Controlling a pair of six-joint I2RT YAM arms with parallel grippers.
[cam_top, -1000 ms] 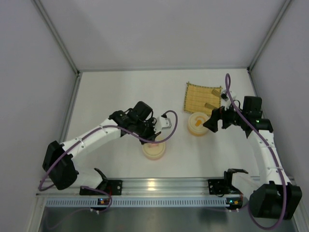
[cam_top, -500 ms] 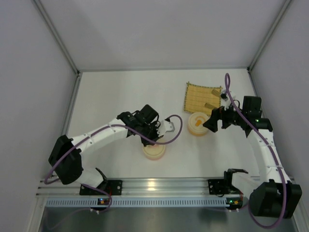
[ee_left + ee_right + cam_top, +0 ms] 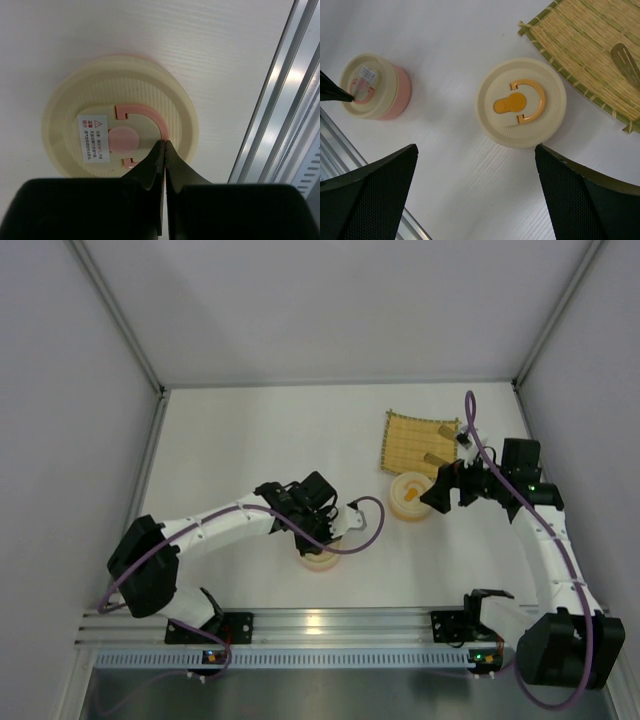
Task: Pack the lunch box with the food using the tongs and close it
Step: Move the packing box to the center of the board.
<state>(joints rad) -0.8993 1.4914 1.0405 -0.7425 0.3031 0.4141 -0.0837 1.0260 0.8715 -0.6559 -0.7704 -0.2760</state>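
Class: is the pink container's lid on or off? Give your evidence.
On. The cream lid covers the pink container fully, seated level on its rim, with its handle lying flat.

Bright, even overhead light — the white table (image 3: 250,440) carries only faint, soft shadows, as beside the pink container (image 3: 385,95). Glare streaks the metal rail (image 3: 320,620) at the near edge. Dark fingers (image 3: 145,170) close to the lens look slightly soft.

My left arm (image 3: 230,515) now reaches lower. My left gripper (image 3: 164,143) closes fully, tips together against the pink handle (image 3: 146,113) on the pink lunch box (image 3: 320,558).
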